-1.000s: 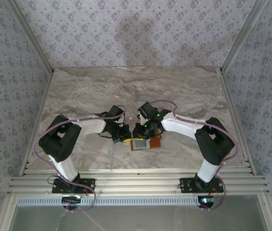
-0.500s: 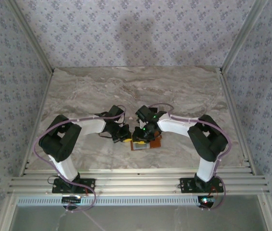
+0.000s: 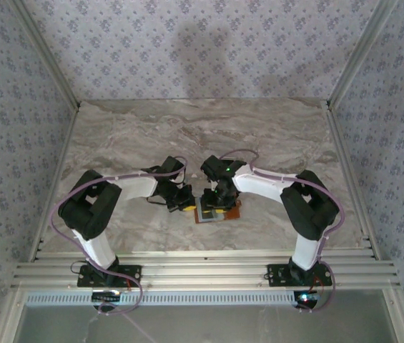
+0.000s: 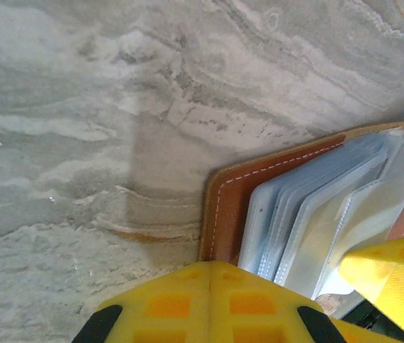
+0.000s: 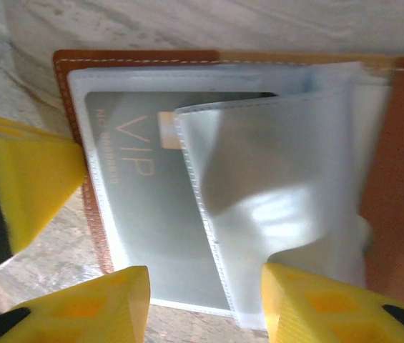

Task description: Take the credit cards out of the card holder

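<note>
The brown card holder (image 3: 218, 213) lies open on the marble table between both arms. Its clear plastic sleeves (image 5: 280, 179) fan upward, one curling loose. A grey credit card (image 5: 144, 214) marked VIP sits inside the bottom sleeve. My right gripper (image 5: 205, 293) hovers open just above the sleeves, one finger over the card, the other by the curled sleeve, nothing held. My left gripper (image 4: 211, 266) is shut, its tip at the holder's brown corner (image 4: 227, 207); I cannot tell if it presses down. Its yellow finger (image 5: 30, 186) shows beside the holder's left edge.
Grey-veined marble table (image 3: 187, 136) stretches open behind and to both sides of the holder. Patterned walls (image 3: 202, 50) enclose the back and sides. A metal rail (image 3: 202, 268) runs along the near edge by the arm bases.
My right gripper has opened wider over the sleeves, and its fingers have shifted slightly right. The left gripper and the holder have stayed put.
</note>
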Available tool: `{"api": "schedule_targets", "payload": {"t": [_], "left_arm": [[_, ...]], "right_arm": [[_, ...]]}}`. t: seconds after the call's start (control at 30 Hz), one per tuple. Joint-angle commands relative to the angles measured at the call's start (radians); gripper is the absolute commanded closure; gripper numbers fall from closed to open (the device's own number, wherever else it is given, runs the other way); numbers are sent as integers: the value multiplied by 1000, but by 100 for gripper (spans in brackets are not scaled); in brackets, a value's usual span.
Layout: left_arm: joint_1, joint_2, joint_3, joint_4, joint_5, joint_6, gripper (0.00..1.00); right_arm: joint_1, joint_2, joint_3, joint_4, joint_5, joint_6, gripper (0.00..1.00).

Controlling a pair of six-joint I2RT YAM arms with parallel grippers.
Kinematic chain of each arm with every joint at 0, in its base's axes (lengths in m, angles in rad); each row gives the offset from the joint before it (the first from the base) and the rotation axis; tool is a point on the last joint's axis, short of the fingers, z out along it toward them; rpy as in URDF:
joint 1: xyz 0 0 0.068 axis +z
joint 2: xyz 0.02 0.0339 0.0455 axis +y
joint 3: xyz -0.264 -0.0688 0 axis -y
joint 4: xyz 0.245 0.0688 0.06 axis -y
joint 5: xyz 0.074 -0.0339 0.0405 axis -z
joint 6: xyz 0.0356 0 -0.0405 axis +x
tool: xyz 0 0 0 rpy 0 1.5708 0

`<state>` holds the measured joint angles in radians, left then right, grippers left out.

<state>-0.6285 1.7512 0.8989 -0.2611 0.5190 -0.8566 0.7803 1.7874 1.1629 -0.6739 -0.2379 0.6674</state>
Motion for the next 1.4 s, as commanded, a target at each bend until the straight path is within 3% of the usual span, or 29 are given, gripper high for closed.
{"api": "schedule_targets", "payload": {"t": [0.0, 0.43, 1.13, 1.37], "left_arm": [[3, 31, 8, -43, -8, 18, 95], [1, 30, 14, -48, -5, 16, 95], [2, 22, 34, -83, -22, 28, 95], [3, 9, 47, -97, -30, 30, 95]], "right_arm": [[11, -11, 69, -141, 123, -30, 49], [28, 11, 125, -284, 293, -30, 43], [-7, 65, 39, -280, 442, -25, 46], [-9, 12, 3, -279, 468, -8, 53]]}}
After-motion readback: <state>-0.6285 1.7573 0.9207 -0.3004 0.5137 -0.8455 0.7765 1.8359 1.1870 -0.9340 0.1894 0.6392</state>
